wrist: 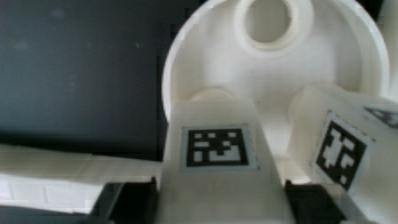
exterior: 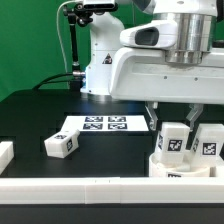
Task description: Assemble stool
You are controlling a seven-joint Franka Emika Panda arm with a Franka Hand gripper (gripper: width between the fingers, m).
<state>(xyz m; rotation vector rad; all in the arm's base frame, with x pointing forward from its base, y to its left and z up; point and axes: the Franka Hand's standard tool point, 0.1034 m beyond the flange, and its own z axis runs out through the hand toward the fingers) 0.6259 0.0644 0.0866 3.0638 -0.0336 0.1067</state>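
In the exterior view, the white arm [exterior: 165, 50] is reaching down over the part of the black counter [exterior: 30, 115] at the exterior view's right. Its jaws are closing on the held leg [exterior: 175, 140], a small white block that is showing a black-and-white tag and standing upright on the low round seat [exterior: 185, 168]. The second leg [exterior: 209, 142] is standing just beside it, toward the exterior view's right, also upright on the seat. The third leg [exterior: 62, 144] is lying on the counter toward the exterior view's left, well apart from the seat and near the marker board [exterior: 95, 124], which is lying flat between them and farther back. A long white border bar [exterior: 90, 187] is running along the front edge of the scene.

In the wrist view, the camera is looking down along the jaws. The held leg [wrist: 217, 140] is filling the middle of the picture with its tag facing the camera, and the dark fingers [wrist: 128, 198] are pressing against its two sides, so the jaws are clamped on it. Beyond it the seat [wrist: 205, 70] is spreading out as a pale round shape with an oval opening [wrist: 270, 22] at its far side. The second leg [wrist: 349, 135] is standing next to the held one, tilted in the picture, with part of its tag showing. Whether the held leg is fully seated I cannot tell. The counter [wrist: 71, 70] is showing dark beside the seat, and the border bar [wrist: 54, 170] is crossing one corner
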